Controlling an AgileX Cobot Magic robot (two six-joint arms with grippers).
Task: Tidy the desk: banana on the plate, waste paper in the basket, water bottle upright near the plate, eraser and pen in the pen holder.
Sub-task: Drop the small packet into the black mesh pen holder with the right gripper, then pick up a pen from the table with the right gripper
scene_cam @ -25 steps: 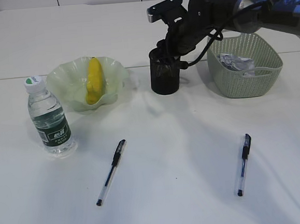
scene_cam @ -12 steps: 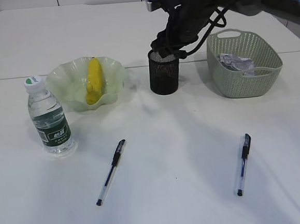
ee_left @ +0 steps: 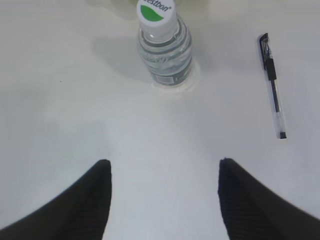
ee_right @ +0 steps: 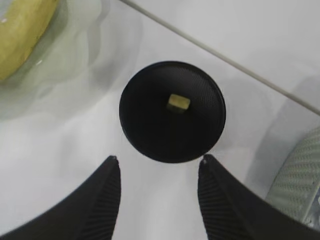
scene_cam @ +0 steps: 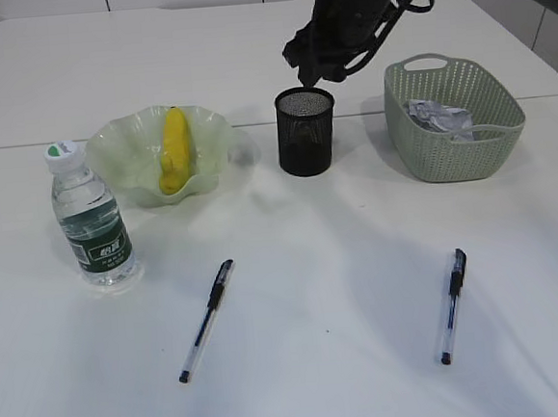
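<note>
The banana (scene_cam: pixel 175 147) lies on the pale green plate (scene_cam: pixel 119 144). The water bottle (scene_cam: pixel 90 217) stands upright left of the plate and shows in the left wrist view (ee_left: pixel 164 45). The black mesh pen holder (scene_cam: pixel 305 131) holds the small yellowish eraser (ee_right: pixel 178 102). Crumpled waste paper (scene_cam: pixel 438 116) lies in the green basket (scene_cam: pixel 454 156). Two pens lie on the table, one at front left (scene_cam: pixel 206 318) and one at front right (scene_cam: pixel 452 304). My right gripper (scene_cam: pixel 318 62) is open and empty above the holder. My left gripper (ee_left: pixel 162 167) is open, near the bottle.
The basket stands right of the pen holder, its rim showing in the right wrist view (ee_right: pixel 300 185). The plate's edge and the banana (ee_right: pixel 20 30) lie to the holder's left. A seam (scene_cam: pixel 109 138) crosses the white table behind the plate.
My right gripper has risen up out of the pen holder and away from it, open. The eraser stays inside the holder. The other things have not moved.
</note>
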